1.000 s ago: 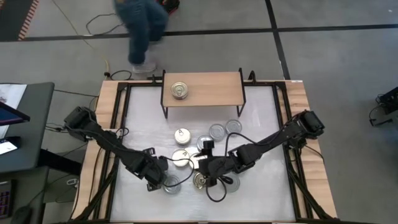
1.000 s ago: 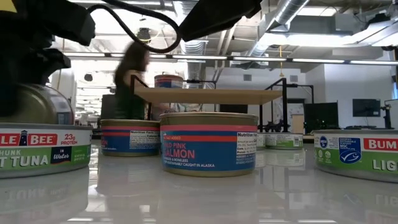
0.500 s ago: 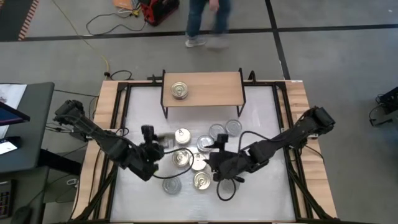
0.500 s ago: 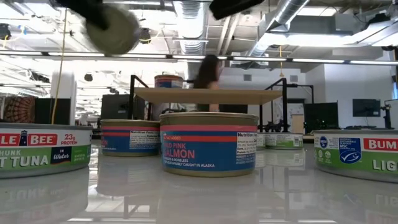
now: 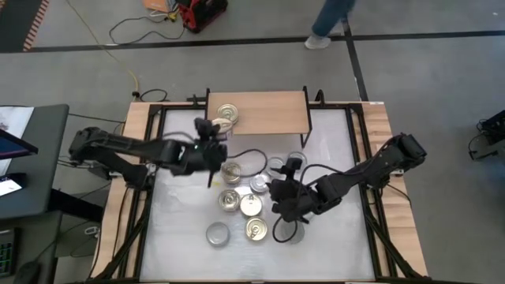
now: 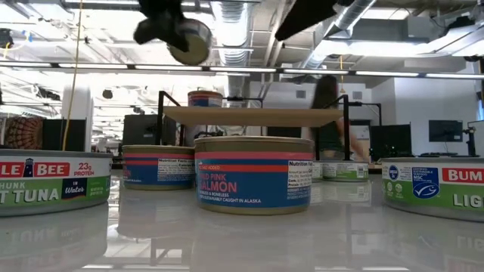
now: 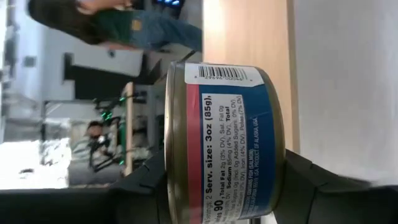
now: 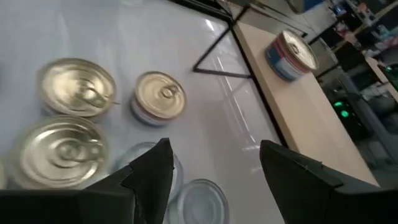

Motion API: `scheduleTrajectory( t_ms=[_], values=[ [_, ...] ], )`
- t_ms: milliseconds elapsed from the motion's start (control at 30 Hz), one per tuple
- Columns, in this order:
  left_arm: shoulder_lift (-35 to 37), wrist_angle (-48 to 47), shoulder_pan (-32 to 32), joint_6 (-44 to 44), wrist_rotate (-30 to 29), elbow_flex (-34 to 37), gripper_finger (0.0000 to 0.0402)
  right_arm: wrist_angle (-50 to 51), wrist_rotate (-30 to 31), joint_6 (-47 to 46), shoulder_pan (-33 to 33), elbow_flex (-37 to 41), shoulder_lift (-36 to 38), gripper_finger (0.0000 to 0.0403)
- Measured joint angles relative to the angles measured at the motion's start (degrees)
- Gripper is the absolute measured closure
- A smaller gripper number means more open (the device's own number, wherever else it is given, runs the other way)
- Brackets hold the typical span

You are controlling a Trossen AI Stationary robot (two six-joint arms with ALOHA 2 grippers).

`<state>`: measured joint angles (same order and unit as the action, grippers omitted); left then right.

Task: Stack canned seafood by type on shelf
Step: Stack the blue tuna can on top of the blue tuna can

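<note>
Left gripper (image 7: 227, 193) clamps a tin (image 7: 227, 140), its lower label hidden.

The left arm reaches from the table's left edge across toward the far middle, its links nearly level and its wrist raised well above the tabletop. The left gripper (image 5: 211, 143) sits at the arm's far end, turned on its side, and its 2 dark fingers (image 7: 314, 186) are clamped against the flat faces of 1 can (image 7: 224, 146), carrying it in the air. The right arm comes in from the table's right edge, bent at the elbow and stretched toward the table's middle. The right gripper (image 5: 290, 175) hangs above the tabletop with its 2 fingers (image 8: 155, 171) spread apart and nothing between them
</note>
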<state>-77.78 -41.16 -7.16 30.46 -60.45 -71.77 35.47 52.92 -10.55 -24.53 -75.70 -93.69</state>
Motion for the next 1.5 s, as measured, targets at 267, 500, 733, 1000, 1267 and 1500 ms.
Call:
scheduleTrajectory(
  t_ms=[267,500,733,1000,1267,1500],
  values=[
    [-0.17,14.69,12.70,17.66,11.48,0.00,0.0223,3.46,-1.38,2.16,5.47,2.99,1.60,0.0129],
    [-1.16,15.51,17.65,25.89,18.48,0.56,0.0223,-14.51,-6.22,9.88,10.66,17.13,11.99,0.0129],
    [-1.07,20.05,20.99,35.07,18.64,4.51,0.0223,-24.43,-6.35,13.88,12.40,24.49,23.07,0.0129],
    [-1.11,22.55,26.05,36.17,21.99,6.38,0.0223,-25.21,-6.40,13.66,12.54,27.54,25.97,0.0129],
    [-1.01,21.32,26.25,35.32,24.15,6.36,0.0204,-25.33,-6.42,13.64,12.46,27.85,25.16,0.0129],
    [-0.94,18.54,26.04,32.12,23.82,6.25,0.0213,-25.78,-6.44,13.62,12.15,27.85,25.16,0.0129]
  ],
)
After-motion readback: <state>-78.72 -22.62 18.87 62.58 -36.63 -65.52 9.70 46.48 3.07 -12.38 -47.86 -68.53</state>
